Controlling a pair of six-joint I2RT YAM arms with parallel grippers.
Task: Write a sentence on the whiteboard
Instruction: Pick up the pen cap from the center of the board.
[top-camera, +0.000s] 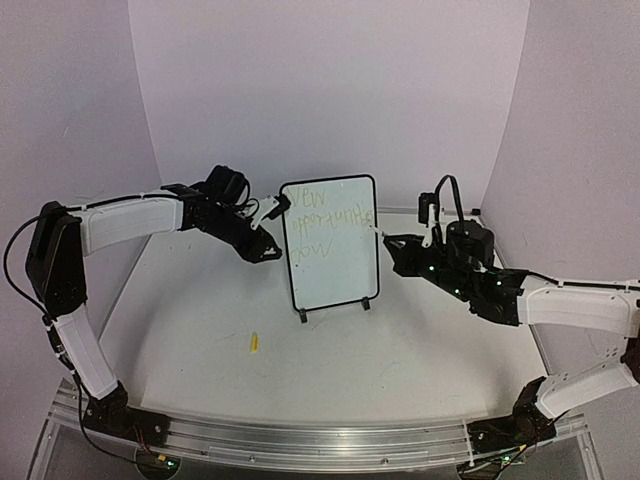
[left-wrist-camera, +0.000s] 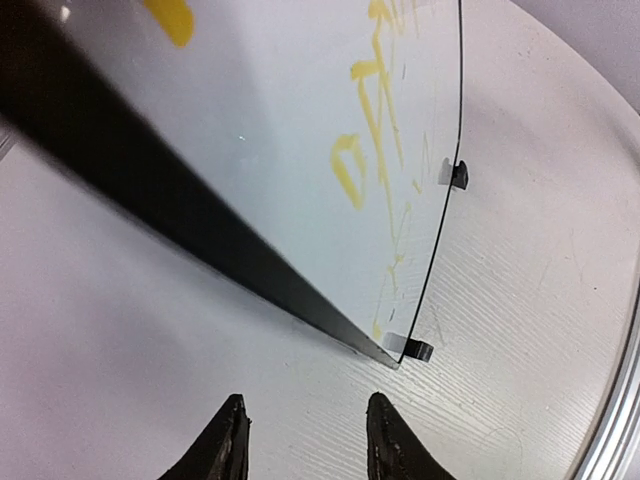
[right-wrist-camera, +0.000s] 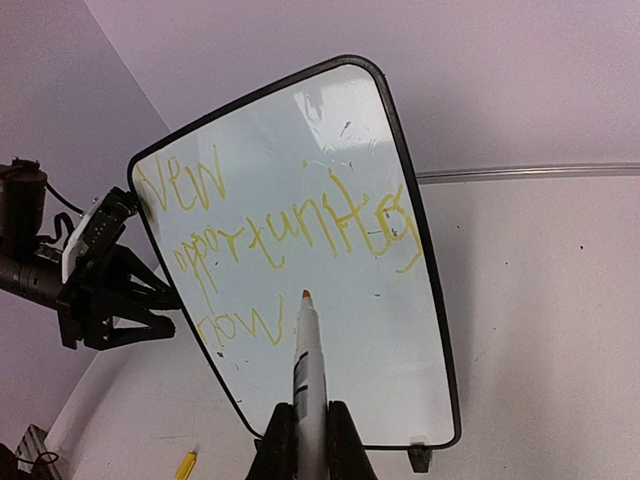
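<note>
**At the whiteboard: marker being held by the last line, board not being gripped**

On the middle of the table (top-camera: 420, 365) the whiteboard (top-camera: 335, 275) is standing upright on its 2 small feet (top-camera: 302, 317). The sentence (right-wrist-camera: 290, 235) is being shown on it in 3 thin yellow lines, which are being read as "New opportunities now".

The right claw (right-wrist-camera: 308, 440) is being kept closed tightly on the marker (right-wrist-camera: 309, 365). The barrel is pointing forward between the jaws. Its orange tip (right-wrist-camera: 305, 297) is being seen just to the right of the word "now". Whether the tip is touching the surface cannot be told.

The left claw (left-wrist-camera: 312, 450) is being held partly open beside the upper left edge of the board. Nothing is lying between its fingers, and in the wrist view the black frame is being seen ahead of the fingertips, apart from them.

The writing is being judged as nearly or fully complete, so the step is probably the last stroke or the lifting of the marker. Because the board is being supported only by its feet, any pressure should be kept very light, or the board could slide or tip backward. If more strokes are needed, the frame should first be pinched by the left claw, away from the letters. The tip should be pulled straight back, not dragged across the fresh strokes. The yellow cap (top-camera: 254, 342) is lying on the table in front of the board, well apart from it.
</note>
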